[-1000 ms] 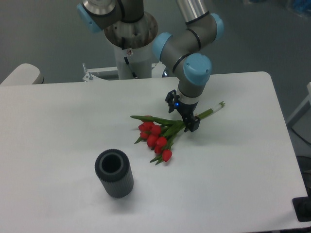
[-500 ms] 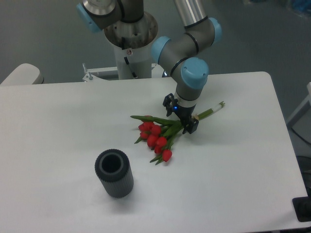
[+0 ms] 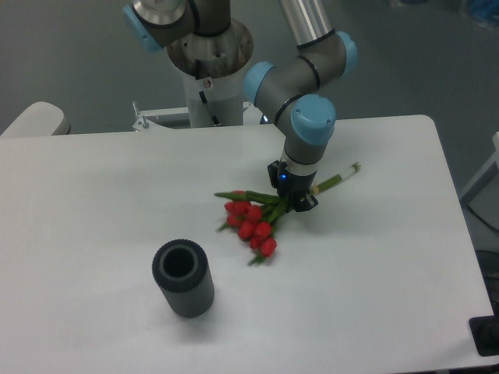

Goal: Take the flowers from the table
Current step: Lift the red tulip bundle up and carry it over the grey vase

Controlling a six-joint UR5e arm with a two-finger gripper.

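The gripper [image 3: 293, 195] is down at the stems of the flowers [image 3: 257, 220], its dark fingers [image 3: 304, 202] drawn in narrow against the green stalks. They appear closed around the stems at the point where the leaves begin to spread. The contact itself is small and partly hidden under the wrist, so the firmness of the hold cannot be confirmed.

From the gripper, the red tulip heads fan out toward 8 o'clock, clustered together, with one green leaf reaching toward 9 o'clock. The bare stem ends run the other way, toward 2 o'clock, ending in a pale tip [image 3: 352, 169]. The heads look slightly blurred. Whether the bunch rests on the table [image 3: 374, 296] or is just clear of it cannot be told from this view.

Directly above the gripper stands the arm's wrist joint with its light blue cap [image 3: 313, 117]. Further grey links and a second blue cap rise beyond the table's far edge and out of the top of the picture.

A dark grey ribbed cylinder vase [image 3: 182, 277] stands upright on the white tabletop, at 7 o'clock from the flowers and well apart from them, open mouth upward.
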